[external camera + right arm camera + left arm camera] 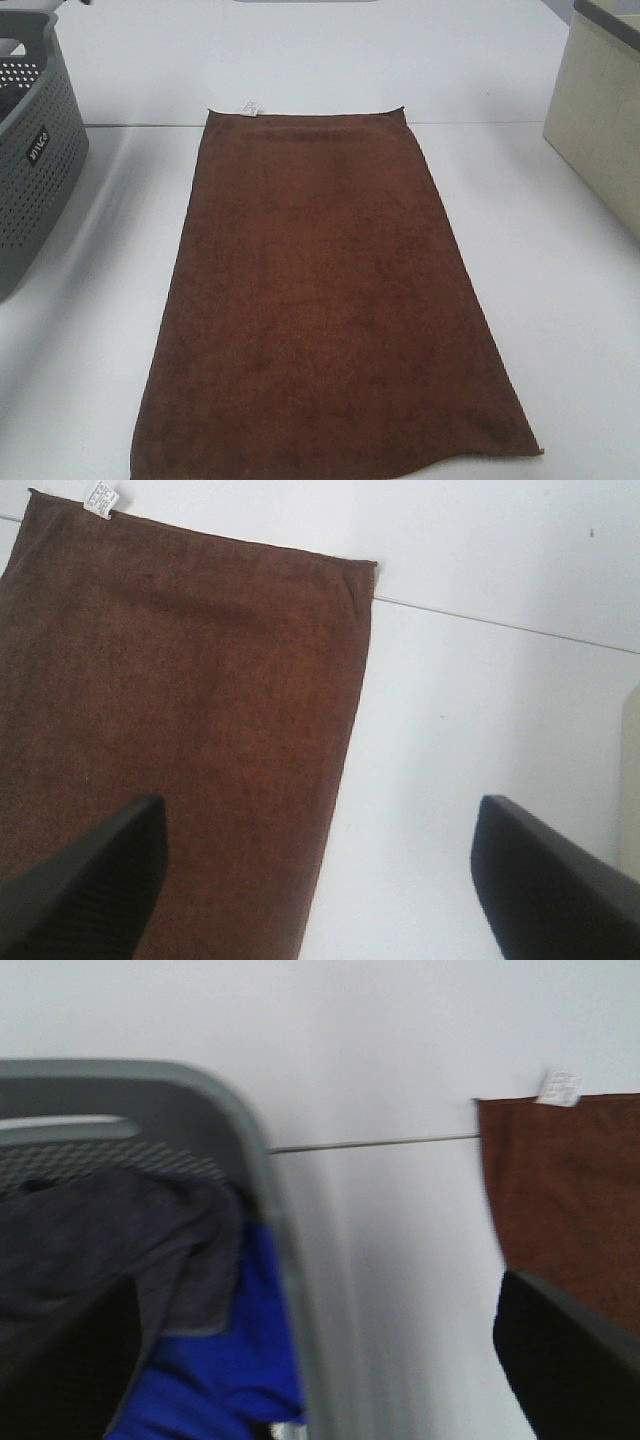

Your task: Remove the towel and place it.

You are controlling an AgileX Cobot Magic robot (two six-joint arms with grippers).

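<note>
The towel (320, 300) is dark brown and lies flat and spread out lengthwise on the white table (560, 300). Its small white tag (249, 107) sits at the far short edge. Neither gripper shows in the high view. In the right wrist view my right gripper (320, 880) is open above the towel's (180, 680) right long edge, one finger over the cloth and one over bare table. In the blurred left wrist view my left gripper (310, 1350) is open over the basket's rim (230, 1110), with the towel's far corner (570, 1190) off to one side.
A grey perforated laundry basket (30, 150) stands at the left table edge and holds dark grey cloth (110, 1250) and blue cloth (230, 1360). A beige box (600, 110) stands at the far right. A seam (500, 123) crosses the table at the towel's far edge.
</note>
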